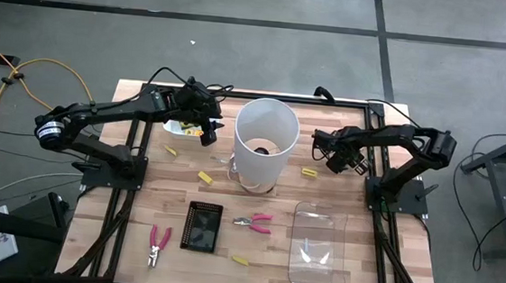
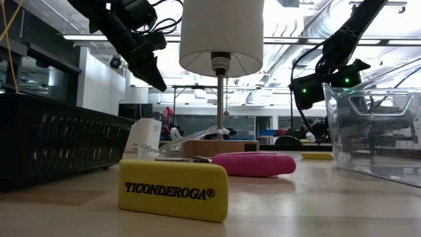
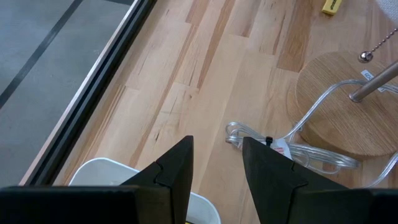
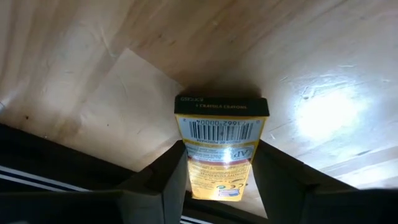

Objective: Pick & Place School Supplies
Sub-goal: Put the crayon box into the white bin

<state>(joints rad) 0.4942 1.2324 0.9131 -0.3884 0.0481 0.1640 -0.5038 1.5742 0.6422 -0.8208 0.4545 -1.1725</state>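
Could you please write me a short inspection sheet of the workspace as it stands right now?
Surface: wooden table, mostly bare.
Job's things: yellow erasers lie scattered, one at the front, one by the lamp; two pink-handled pliers, one at front left, one mid-table.
Clutter: white-shaded lamp in the middle; black tray; clear bin; white dish under the left arm.
Grippers: left gripper is open, empty, above the dish; right gripper is closed on a yellow box just over the table.
Cables: clear lamp cord on the table; yellow cable on the floor.
Surroundings: nothing seen of people.
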